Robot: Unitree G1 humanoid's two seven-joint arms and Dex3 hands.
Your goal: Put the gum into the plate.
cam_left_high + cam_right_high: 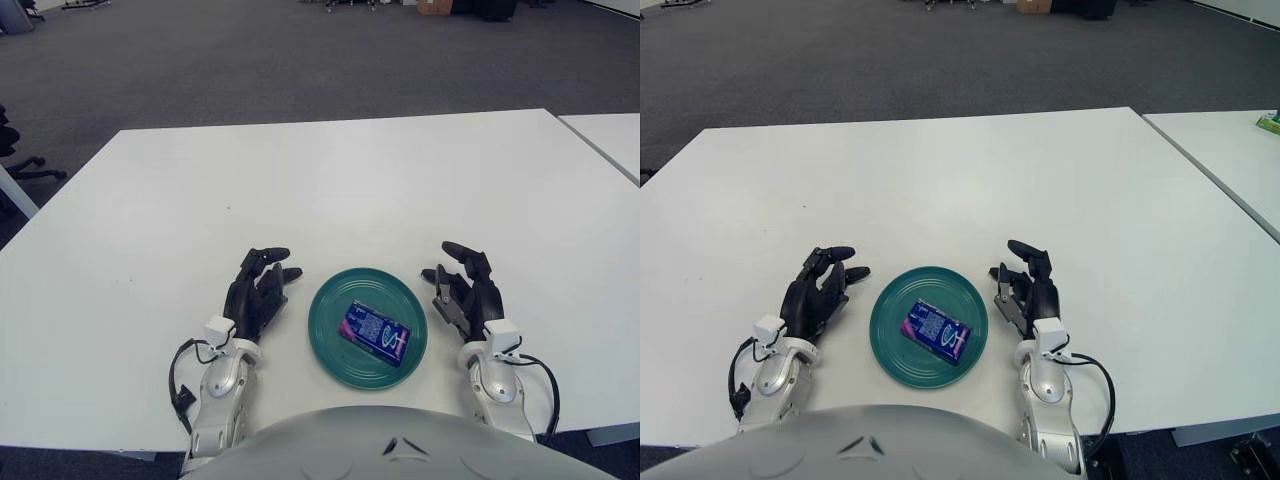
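Already done, by the look of it. Left hand (258, 297) just left of the plate (330, 345), fingers loosely curled, holding nothing. Gum (374, 331) lies flat inside the plate, slightly right of centre. Right hand (468, 290) just right of the plate, fingers relaxed, empty. Risk: either hand drifting inward could nudge the plate rim and slide it on the desk (330, 180), shifting the gum.

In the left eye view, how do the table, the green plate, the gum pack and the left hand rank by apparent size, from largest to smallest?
1. White table
2. Green plate
3. Left hand, black part only; it looks near the plate's size, so this order is unsure
4. Gum pack, lying in the plate
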